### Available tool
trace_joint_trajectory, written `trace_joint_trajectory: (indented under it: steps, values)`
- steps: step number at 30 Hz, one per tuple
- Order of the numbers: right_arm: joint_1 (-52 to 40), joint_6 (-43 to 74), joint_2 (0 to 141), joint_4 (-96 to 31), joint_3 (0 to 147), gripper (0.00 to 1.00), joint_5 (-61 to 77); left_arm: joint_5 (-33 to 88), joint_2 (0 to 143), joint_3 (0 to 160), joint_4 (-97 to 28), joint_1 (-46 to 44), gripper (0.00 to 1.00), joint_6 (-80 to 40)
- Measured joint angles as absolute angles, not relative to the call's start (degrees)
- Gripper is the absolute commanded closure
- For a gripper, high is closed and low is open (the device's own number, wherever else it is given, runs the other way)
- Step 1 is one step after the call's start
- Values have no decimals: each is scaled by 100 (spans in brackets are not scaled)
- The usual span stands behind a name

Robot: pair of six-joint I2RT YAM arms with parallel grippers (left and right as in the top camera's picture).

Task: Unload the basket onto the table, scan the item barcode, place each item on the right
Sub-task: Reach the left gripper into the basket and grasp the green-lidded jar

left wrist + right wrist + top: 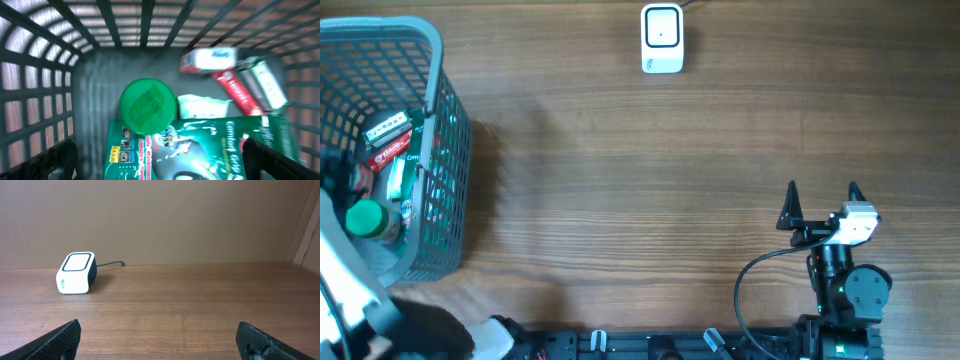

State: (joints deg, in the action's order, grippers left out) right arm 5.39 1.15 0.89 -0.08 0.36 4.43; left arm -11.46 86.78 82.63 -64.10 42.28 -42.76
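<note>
A grey mesh basket (pixel 448 130) at the table's left holds the items. In the left wrist view I see a green-lidded jar (pixel 148 107), a flat green work-glove package (pixel 215 142), a white sachet (pixel 202 106) and red-and-white tubes (pixel 235 85). My left gripper (pixel 162 157) hangs open inside the basket, its fingers either side of the green package and holding nothing. The white barcode scanner (pixel 661 38) stands at the table's far middle. My right gripper (pixel 823 192) is open and empty near the front right, facing the scanner (pixel 76 273).
The basket's walls (pixel 35 100) close round the left gripper on all sides. The scanner's black cable (pixel 112 264) runs off behind it. Bare wood table (pixel 650 190) lies between basket and right arm. A wall stands behind the table.
</note>
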Motion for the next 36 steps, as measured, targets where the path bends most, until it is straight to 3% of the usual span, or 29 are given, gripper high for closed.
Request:
trace_joint_trajectory:
  steps: [5, 18, 19, 22, 23, 26, 36]
  values:
    - [539, 115, 89, -5, 36, 0, 443, -1057, 9428, 8062, -6390, 4228, 0, -4327]
    - [539, 115, 89, -5, 36, 0, 443, -985, 9677, 6814, -4744, 4228, 0, -4342]
    - [539, 115, 89, -5, 36, 0, 443, -1007, 9677, 6746, -4692, 4228, 2, -4340]
    - [539, 115, 89, -5, 36, 0, 443, -1144, 9677, 6587, -4619, 4228, 18, -4348]
    - [539, 115, 89, -5, 36, 0, 443, -1203, 9677, 6554, -4630, 4228, 28, -4298]
    - [539, 115, 89, -5, 36, 0, 443, -1286, 9677, 6521, -4842, 4228, 40, -4235]
    - [539, 115, 89, -5, 36, 0, 443, -1151, 9548, 6842, -5579, 4233, 39, -4082]
